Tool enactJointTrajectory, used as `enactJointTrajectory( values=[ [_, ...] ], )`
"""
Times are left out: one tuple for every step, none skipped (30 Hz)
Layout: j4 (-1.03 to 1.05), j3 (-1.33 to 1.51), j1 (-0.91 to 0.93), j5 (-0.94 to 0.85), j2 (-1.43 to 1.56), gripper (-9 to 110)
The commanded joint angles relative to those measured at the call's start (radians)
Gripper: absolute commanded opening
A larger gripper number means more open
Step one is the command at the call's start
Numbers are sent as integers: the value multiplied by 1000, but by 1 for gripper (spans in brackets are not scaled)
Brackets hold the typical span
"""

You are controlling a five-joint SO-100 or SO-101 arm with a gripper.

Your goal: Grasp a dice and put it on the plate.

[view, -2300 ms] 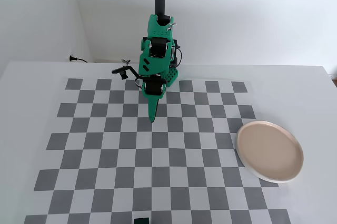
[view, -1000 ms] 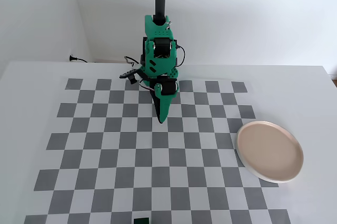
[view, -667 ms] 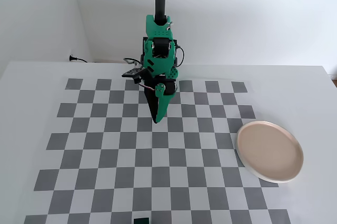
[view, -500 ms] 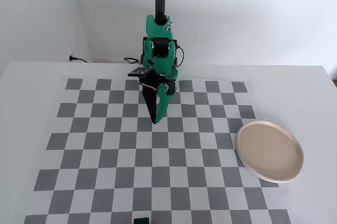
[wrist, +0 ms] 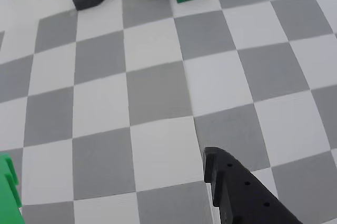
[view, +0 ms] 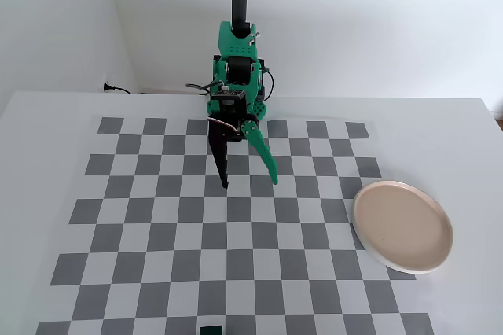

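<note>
Checkered table [view: 157, 225]; arm [view: 236, 75] at upper centre. Plate [view: 402, 226] at right. Claw [view: 248, 184] with jaws spread wide, empty. Dice [view: 211, 329] at bottom edge, cut off; probably light, rigid, best pinched across opposite flat faces. As a cube, no long axis; orientation unclear.

Worktop [view: 471, 138] white, grey-and-white checkerboard [view: 236, 225]; arm [view: 238, 75] bright green; plate [view: 402, 226] beige-pink, paler rim; dice [view: 211, 329] dark green.

Green arm [view: 236, 75] upright; end effector [view: 248, 184] points forward, tilted partly down, fingers spread wide.
</note>
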Motion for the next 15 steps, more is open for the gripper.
enactJointTrajectory(
  values=[
    [-133,-190,12,2,-293,35],
    [-152,-278,23,21,-423,34],
    [-158,-373,34,40,-549,34],
    [-167,-453,46,55,-649,33],
    [-187,-511,57,57,-723,33],
    [-213,-543,63,48,-769,33],
    [-241,-558,64,34,-798,33],
    [-258,-571,66,20,-818,33],
    [-261,-584,63,9,-836,33],
    [-261,-600,61,3,-853,34],
    [-262,-615,58,-2,-871,34],
    [-265,-632,58,-3,-890,34],
    [-276,-644,57,-6,-910,34],
    [-290,-658,57,-8,-931,34],
    [-299,-676,57,-9,-956,34]
  ],
)
